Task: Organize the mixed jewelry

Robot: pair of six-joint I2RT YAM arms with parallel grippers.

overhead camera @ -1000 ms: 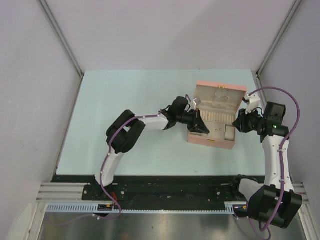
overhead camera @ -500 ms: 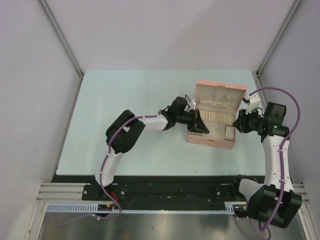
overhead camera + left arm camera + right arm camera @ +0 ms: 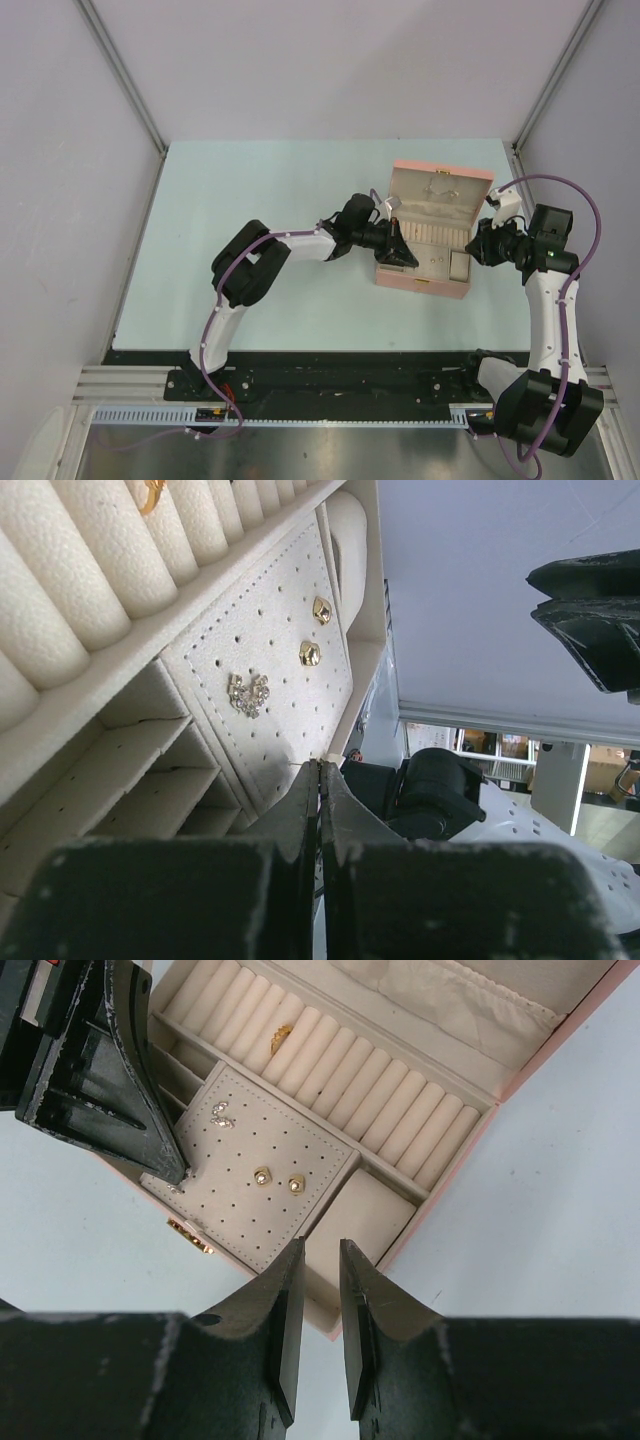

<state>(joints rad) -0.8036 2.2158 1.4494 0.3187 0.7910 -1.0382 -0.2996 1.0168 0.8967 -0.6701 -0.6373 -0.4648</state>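
Soft, even overhead light brightens the pale blue tabletop (image 3: 250, 200); shadows under the white robot arms (image 3: 290, 241) are faint. In wrist views the cream perforated earring pad (image 3: 250, 1210) ahead of the right gripper (image 3: 320, 1248) is sharp, its black fingers (image 3: 285, 1330) close-up blurred; small gold studs (image 3: 262, 1174) glint.

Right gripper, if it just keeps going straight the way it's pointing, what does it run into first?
Most likely the small cream pad in the corner compartment of the pink box, right beside the perforated earring panel. The right gripper seems to hover above it, though depth is hard to judge.
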